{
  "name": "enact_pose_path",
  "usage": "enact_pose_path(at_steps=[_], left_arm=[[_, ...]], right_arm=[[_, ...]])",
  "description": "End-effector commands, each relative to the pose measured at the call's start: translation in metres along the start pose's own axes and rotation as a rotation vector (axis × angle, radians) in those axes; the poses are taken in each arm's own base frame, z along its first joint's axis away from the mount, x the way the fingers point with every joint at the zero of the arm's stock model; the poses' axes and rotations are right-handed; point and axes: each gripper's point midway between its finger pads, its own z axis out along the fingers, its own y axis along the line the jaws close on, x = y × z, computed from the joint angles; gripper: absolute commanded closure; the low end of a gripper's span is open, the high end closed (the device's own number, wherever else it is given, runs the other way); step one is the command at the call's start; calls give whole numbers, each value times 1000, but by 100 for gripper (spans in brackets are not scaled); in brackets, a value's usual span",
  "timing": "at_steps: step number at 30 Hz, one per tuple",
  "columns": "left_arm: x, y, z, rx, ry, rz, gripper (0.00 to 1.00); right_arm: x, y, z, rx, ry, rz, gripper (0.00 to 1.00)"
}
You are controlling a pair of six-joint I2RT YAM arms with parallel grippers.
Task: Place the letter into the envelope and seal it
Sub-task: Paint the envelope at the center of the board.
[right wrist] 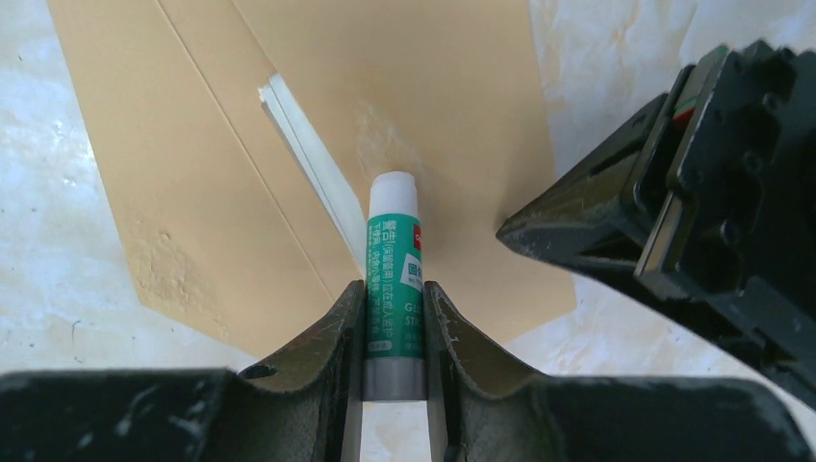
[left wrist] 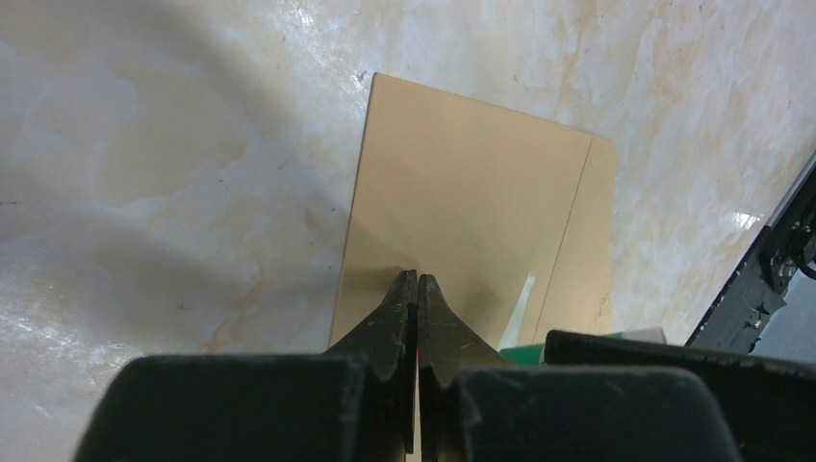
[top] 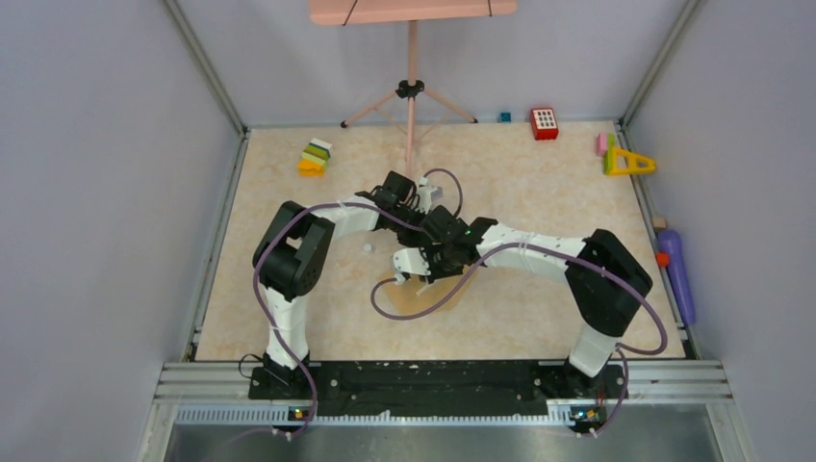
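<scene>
Top view: the envelope [top: 428,296] lies mid-tabletop [top: 539,183] beneath both arms. Left wrist: the left tool [left wrist: 417,286] is closed and empty, its tips over the envelope. Right wrist: the right tool [right wrist: 395,292] clamps a glue stick [right wrist: 394,241] above the envelope, where the letter [right wrist: 306,159] shows only a pale edge.

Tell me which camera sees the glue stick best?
Right wrist view: the glue stick sits big between the jaws, label and white tip clear. Left wrist catches just a green sliver; the top view doesn't show it.

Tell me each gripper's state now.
Left gripper: shut, tips at the envelope.
Right gripper: shut on the glue stick.
</scene>
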Motion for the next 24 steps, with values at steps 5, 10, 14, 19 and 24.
enact_pose_path(at_steps=[5,10,14,19,24], left_arm=[[49,42,22,-154,135,-11,100],[48,42,22,-154,133,-10,100],[49,42,23,-154,136,-11,100],[48,42,23,-154,135,-12,100],[49,42,23,-154,135,-12,100]], right_arm=[[21,-6,-24,48,18,27,100],[30,-5,-28,58,27,42,100],[37,-3,-28,57,37,45,100],[43,-2,-28,58,52,51,100],[49,-6,-32,80,60,63,100]])
